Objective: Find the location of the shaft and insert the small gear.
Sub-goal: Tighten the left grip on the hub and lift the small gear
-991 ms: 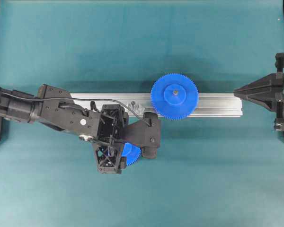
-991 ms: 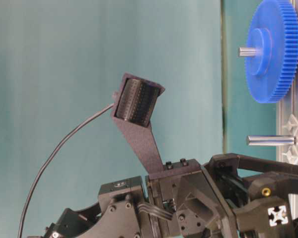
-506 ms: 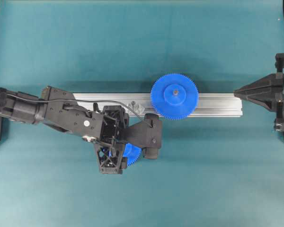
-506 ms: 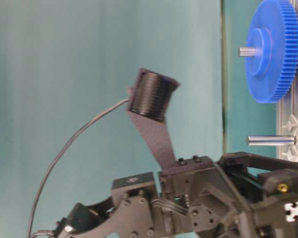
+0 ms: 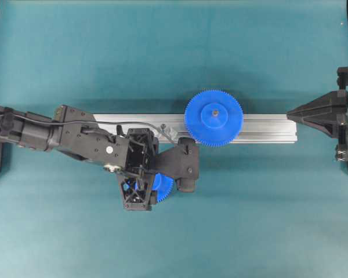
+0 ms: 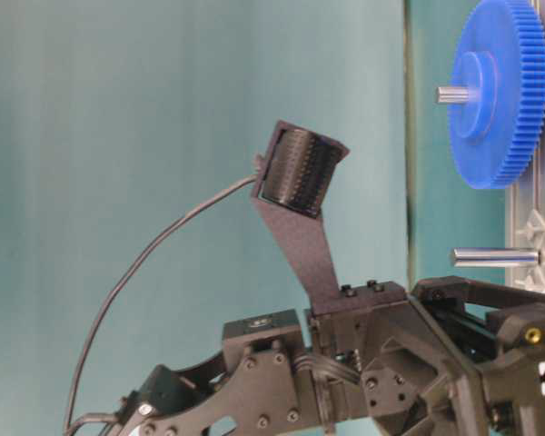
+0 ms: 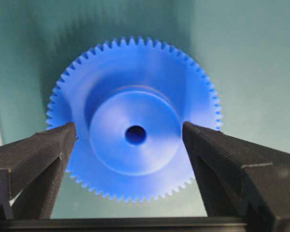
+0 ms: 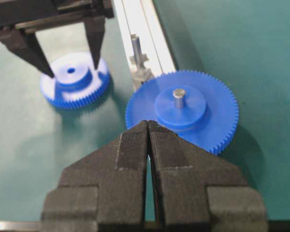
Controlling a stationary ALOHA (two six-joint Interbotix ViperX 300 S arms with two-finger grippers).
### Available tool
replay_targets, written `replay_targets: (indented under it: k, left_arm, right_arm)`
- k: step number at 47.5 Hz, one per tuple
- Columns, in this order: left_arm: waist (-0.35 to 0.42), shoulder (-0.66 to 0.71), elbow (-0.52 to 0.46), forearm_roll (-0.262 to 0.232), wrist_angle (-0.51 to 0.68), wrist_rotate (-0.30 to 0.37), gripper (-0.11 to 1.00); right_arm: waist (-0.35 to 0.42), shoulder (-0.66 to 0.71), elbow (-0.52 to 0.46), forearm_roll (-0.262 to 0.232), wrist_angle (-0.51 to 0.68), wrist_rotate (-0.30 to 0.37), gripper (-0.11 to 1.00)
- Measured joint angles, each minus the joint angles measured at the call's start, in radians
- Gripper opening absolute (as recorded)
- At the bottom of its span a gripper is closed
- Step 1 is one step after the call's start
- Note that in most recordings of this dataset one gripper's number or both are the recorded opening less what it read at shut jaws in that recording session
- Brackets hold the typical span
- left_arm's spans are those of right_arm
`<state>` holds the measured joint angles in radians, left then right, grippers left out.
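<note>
Large blue gear (image 6: 498, 91), bare shaft (image 6: 492, 258) below

The left arm (image 5: 52, 134) reaches in from the left edge of the overhead view, stretched long and low, its wrist bent so that the left gripper (image 7: 128, 145) points downward. The fingers (image 7: 34, 159) stand wide apart — one on each side, with clear space between them and nothing clamped. In the table-level view the wrist camera mount (image 6: 300, 173) juts up from the wrist on a slanted bracket, a thin cable trailing back from it. The right arm stays folded back at the right edge — the right gripper (image 8: 149, 126) points toward the middle, its two pads pressed flat together, holding nothing.
</note>
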<state>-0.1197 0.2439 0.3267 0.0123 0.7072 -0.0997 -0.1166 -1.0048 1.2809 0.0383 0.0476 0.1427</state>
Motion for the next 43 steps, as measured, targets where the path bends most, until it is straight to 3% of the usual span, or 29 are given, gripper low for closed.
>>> replay_targets:
  k: [43]
  left_arm:
    - [0.000, 0.015, 0.008, 0.000, -0.015, -0.009, 0.92]
  right_arm:
    - [0.000, -0.006, 0.000, 0.000, -0.002, 0.000, 0.00]
